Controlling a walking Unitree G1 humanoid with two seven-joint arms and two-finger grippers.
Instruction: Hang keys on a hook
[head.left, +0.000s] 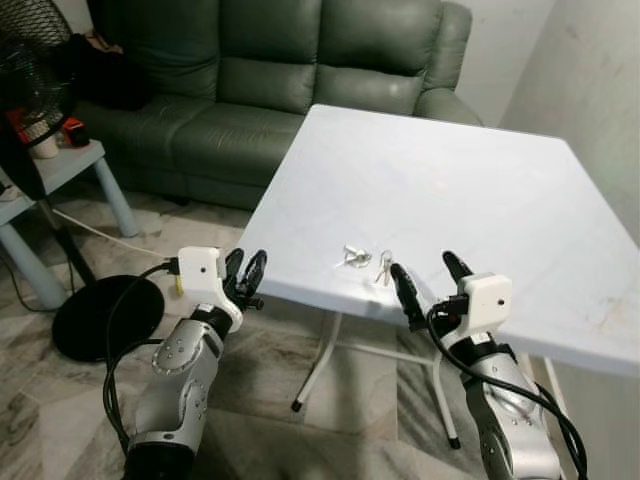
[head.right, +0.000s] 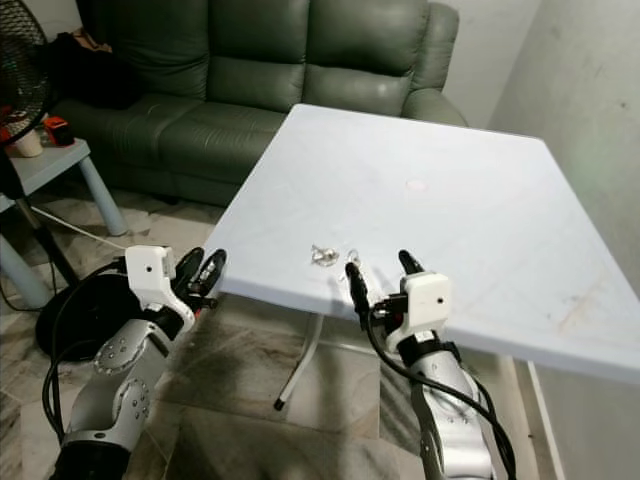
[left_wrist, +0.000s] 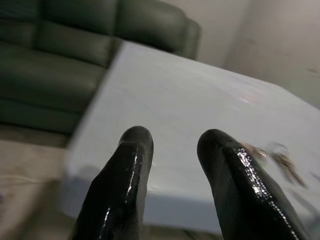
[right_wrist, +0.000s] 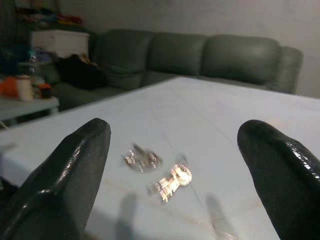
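Right gripper (head.left: 427, 278), fingers spread and empty, sits at the table's (head.left: 480, 190) near edge, just before the keys (head.left: 384, 266). Left gripper (head.left: 246, 276), fingers slightly parted and empty, hovers beside the near left corner.

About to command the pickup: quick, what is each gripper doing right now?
Left gripper: slightly open, empty, off the table's near corner.
Right gripper: wide open, empty, at the table edge just short of the keys.

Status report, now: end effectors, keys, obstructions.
Right end effector open at the table edge, lined up on the keys. Left end effector open, beside the table's corner. Keys flat on the table, ungrasped. Nothing between fingers and keys.
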